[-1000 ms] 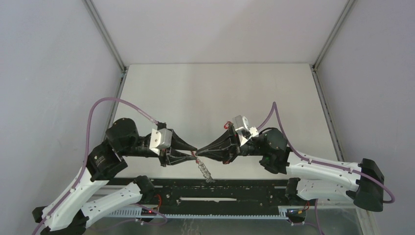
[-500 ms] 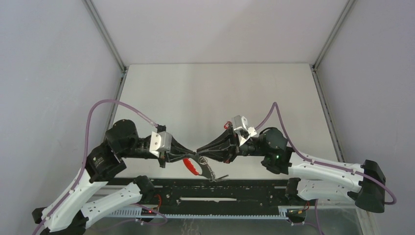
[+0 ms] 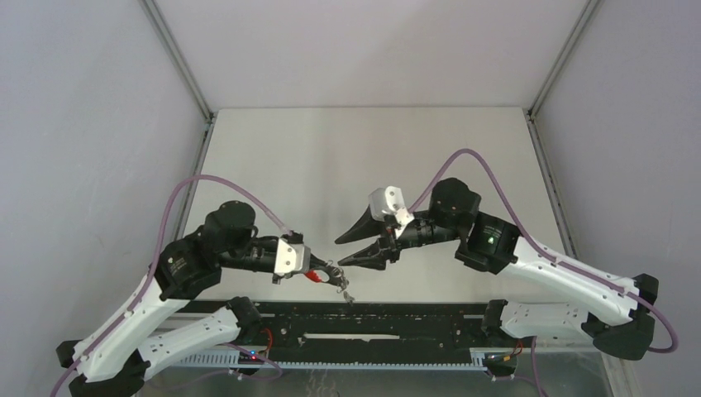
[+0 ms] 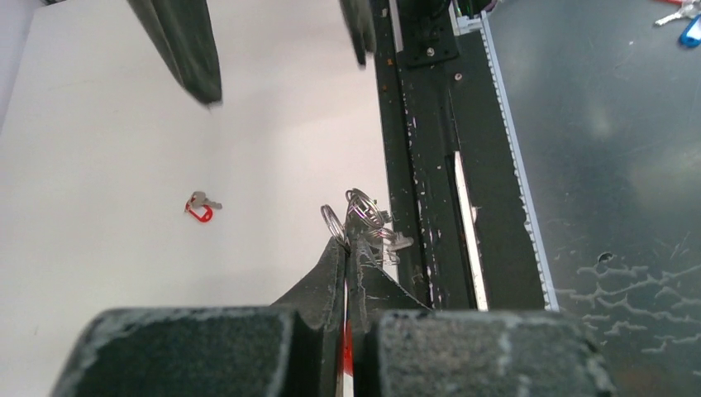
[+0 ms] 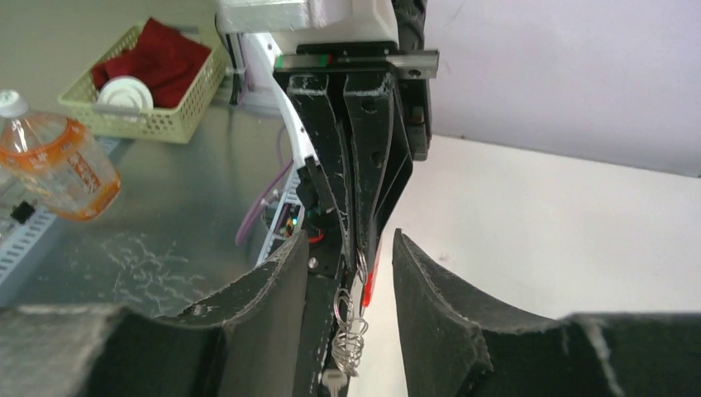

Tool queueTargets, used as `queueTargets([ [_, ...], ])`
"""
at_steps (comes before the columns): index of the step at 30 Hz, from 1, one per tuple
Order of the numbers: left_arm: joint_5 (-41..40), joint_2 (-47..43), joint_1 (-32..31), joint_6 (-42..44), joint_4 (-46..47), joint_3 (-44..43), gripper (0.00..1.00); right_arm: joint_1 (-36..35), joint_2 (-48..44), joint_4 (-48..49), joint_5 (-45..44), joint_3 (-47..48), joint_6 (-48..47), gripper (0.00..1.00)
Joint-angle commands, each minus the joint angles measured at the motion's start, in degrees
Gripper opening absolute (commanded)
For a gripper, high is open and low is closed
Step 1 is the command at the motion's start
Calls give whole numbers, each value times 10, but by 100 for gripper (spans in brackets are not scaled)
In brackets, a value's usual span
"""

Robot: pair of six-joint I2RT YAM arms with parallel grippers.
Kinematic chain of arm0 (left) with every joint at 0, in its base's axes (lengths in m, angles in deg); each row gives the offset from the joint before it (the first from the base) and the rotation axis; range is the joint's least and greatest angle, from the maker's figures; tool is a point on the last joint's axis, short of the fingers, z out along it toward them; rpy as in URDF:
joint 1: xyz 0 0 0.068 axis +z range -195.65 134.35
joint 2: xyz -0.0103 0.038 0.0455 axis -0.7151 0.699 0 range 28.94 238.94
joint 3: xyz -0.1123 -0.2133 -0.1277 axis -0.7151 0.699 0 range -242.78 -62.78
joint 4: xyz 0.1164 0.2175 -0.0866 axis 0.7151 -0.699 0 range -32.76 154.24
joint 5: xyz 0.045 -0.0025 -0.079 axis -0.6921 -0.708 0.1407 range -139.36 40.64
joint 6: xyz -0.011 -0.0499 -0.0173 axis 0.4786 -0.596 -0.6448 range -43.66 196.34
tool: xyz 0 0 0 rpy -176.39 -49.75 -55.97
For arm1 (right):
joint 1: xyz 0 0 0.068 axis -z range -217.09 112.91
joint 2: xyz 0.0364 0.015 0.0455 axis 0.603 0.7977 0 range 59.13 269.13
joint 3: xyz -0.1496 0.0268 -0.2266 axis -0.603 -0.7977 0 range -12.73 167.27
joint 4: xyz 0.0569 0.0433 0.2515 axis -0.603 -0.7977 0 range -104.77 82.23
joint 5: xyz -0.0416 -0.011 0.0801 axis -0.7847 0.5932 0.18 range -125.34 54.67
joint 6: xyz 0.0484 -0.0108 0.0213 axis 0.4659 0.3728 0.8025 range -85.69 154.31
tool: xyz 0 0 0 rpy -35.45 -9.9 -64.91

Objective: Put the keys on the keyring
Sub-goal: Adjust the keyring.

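Above the white table (image 3: 331, 157), left fingers (image 4: 326, 277) pinch the red strap (image 3: 315, 275), keys (image 4: 368, 223) dangling; right fingers (image 5: 277, 277) spread.

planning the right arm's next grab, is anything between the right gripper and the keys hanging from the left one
Nothing visible does. The right gripper stands open and apart from the keys, which dangle below the left gripper, shut on the red strap. Only open air lies between them.

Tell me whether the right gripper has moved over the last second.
Yes. In the top view the right gripper has opened and drawn slightly away from the black rail, toward the table's far side.
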Motion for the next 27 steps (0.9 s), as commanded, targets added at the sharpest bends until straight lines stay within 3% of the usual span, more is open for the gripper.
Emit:
queueTargets([
  [1,2,3,-7,52,-10,-40,0,-5,36,-124,27,39,-92,49],
  [10,16,8,-15,100,-39,-56,0,-11,85,-173,51,88,-143,47],
  [27,19,15,-22,111,-46,-60,0,-27,114,-148,58,99,-154,38],
])
